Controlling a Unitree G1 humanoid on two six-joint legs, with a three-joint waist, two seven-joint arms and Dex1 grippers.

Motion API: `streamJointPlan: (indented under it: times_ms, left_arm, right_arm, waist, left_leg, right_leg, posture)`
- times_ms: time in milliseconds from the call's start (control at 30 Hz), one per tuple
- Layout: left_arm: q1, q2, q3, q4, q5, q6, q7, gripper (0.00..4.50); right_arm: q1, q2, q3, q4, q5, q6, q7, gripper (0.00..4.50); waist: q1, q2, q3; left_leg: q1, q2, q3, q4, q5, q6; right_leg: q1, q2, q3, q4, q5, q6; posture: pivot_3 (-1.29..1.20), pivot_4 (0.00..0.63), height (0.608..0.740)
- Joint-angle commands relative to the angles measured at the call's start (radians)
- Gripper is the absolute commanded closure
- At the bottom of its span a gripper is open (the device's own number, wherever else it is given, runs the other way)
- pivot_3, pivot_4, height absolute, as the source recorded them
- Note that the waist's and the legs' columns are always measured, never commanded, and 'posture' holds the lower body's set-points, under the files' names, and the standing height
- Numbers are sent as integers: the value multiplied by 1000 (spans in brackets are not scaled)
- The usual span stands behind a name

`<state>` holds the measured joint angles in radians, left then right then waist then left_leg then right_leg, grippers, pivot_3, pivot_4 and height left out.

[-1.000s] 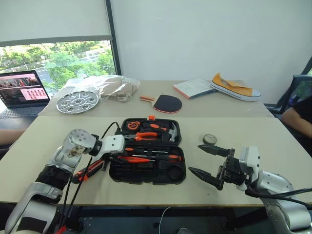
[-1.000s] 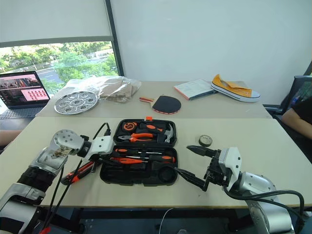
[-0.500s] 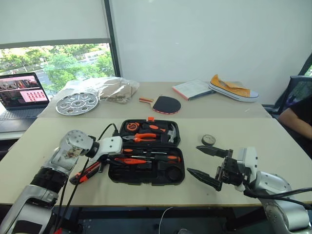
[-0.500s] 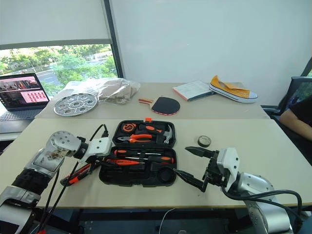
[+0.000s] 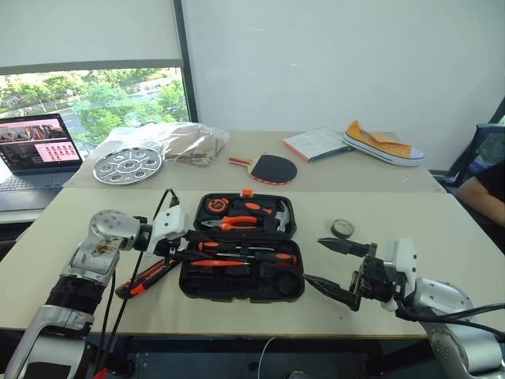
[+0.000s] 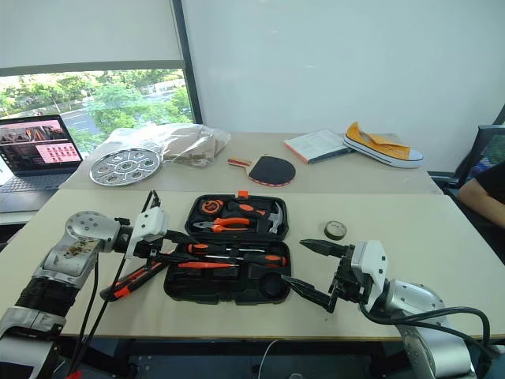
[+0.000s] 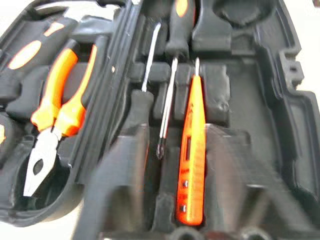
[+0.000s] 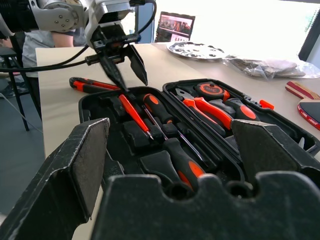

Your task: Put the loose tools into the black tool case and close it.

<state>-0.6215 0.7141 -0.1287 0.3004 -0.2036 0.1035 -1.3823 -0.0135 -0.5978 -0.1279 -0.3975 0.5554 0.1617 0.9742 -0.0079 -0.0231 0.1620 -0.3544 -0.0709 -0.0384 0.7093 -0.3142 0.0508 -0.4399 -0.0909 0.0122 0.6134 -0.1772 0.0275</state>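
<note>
The black tool case (image 5: 293, 278) lies open in the middle of the near table. Its front half holds two black-and-orange screwdrivers (image 8: 181, 161) and a short orange screwdriver (image 7: 191, 150). My left gripper (image 5: 188, 246) hovers over the case's left end, its fingers (image 8: 113, 71) apart on either side of the orange screwdriver's handle, gripping nothing. An orange-and-black utility knife (image 5: 144, 279) lies on the table left of the case. A small dark tape roll (image 5: 341, 228) sits to the case's right. My right gripper (image 5: 314, 260) stands wide open and empty at the case's right edge.
Pliers (image 5: 235, 223), a hammer (image 5: 281, 213) and a tape measure (image 5: 215, 205) fill the case's rear half. On the far table are a paddle (image 5: 271, 167), a book (image 5: 315, 144), a shoe (image 5: 383, 144), a metal tray (image 5: 126, 164), a plastic bag (image 5: 177, 140) and a laptop (image 5: 35, 148). A person (image 5: 485, 193) sits at right.
My left wrist has turned over the case's left end, and its fingers spread and then narrowed. The right arm has kept still. The camera shifted slightly.
</note>
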Motion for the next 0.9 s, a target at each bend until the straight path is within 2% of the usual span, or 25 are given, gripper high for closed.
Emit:
streamJointPlan:
  times_ms: [33,567,900]
  left_arm:
    - [-11,-11,21,-20,-11,21,39,4452]
    - [69,-8,-72,-62,87,38,71,4452]
    - [94,-5,-89,-71,87,19,36,4452]
  right_arm:
    - [-4,-7,-9,-7,14,-2,5,0]
    - [11,3,-8,-15,11,-7,-5,0]
    - [9,13,-2,4,0,-19,-12,0]
  waist:
    - [0,0,0]
    - [2,0,0]
    - [3,0,0]
  left_leg:
    - [0,0,0,0,0,0]
    - [0,0,0,0,0,0]
    - [1,0,0,0,0,0]
  right_leg:
    - [0,0,0,0,0,0]
    - [0,-1,0,-1,0,0]
    - [1,0,0,-1,0,0]
  posture:
    - [0,150,740]
    - [0,150,740]
    - [0,150,740]
